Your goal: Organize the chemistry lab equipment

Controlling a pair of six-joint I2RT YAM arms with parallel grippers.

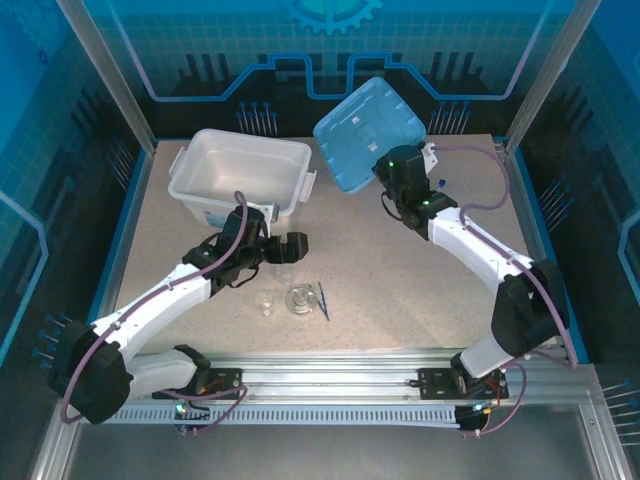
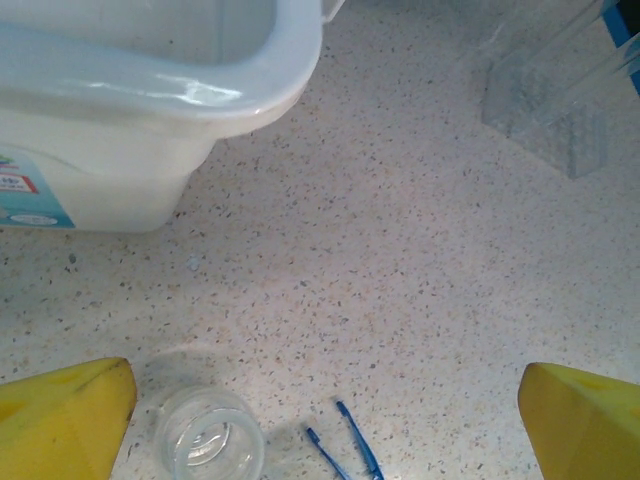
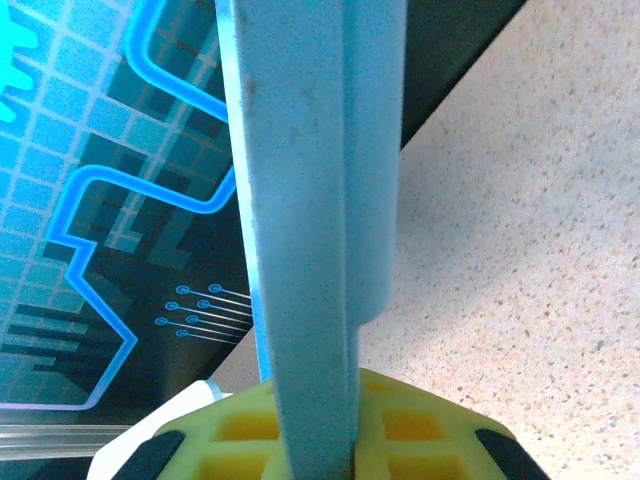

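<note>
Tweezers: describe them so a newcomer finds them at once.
Start at the white bin at the back left of the table and come toward the near edge to the small beaker and conical flask. The tweezers lie just right of the flask: the only thin, dark-blue item there, flat beside clear glass.

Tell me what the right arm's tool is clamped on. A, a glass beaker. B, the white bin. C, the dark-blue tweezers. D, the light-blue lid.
D: in the right wrist view the right tool is shut on the edge of the light-blue lid, which runs up between its yellow fingers.
</note>
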